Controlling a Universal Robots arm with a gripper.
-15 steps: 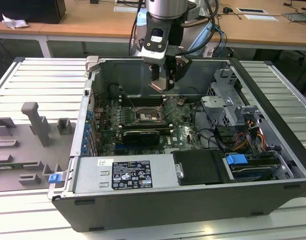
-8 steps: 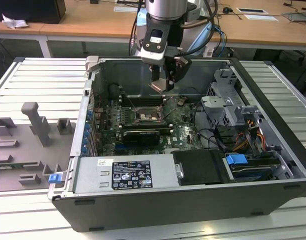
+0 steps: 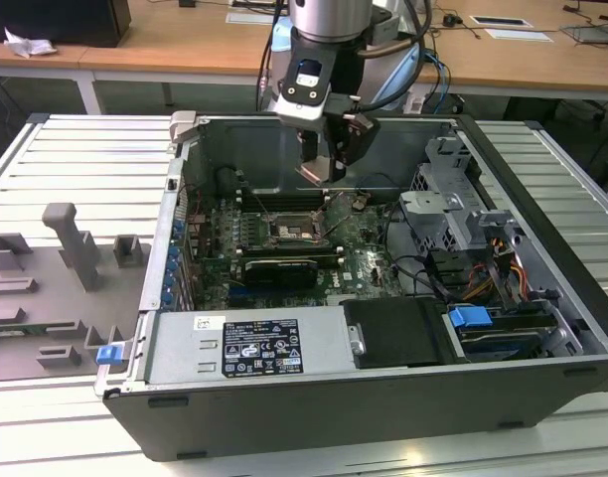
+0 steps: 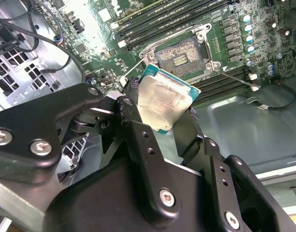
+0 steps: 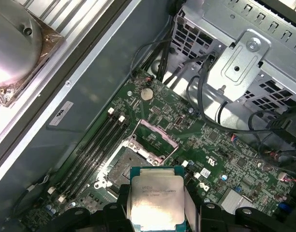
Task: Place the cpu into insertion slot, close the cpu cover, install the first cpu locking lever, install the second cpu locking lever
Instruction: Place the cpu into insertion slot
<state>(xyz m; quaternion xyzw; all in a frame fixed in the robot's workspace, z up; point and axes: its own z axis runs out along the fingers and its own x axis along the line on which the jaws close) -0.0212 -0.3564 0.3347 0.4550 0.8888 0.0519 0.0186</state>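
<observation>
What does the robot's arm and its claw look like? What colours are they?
The arm is a fat, round, shiny grey tube with a black block below it. Black and blue cables loop beside it. The claw is made of chunky black metal bars, joined by round silver screws, as the second wrist view shows.
</observation>
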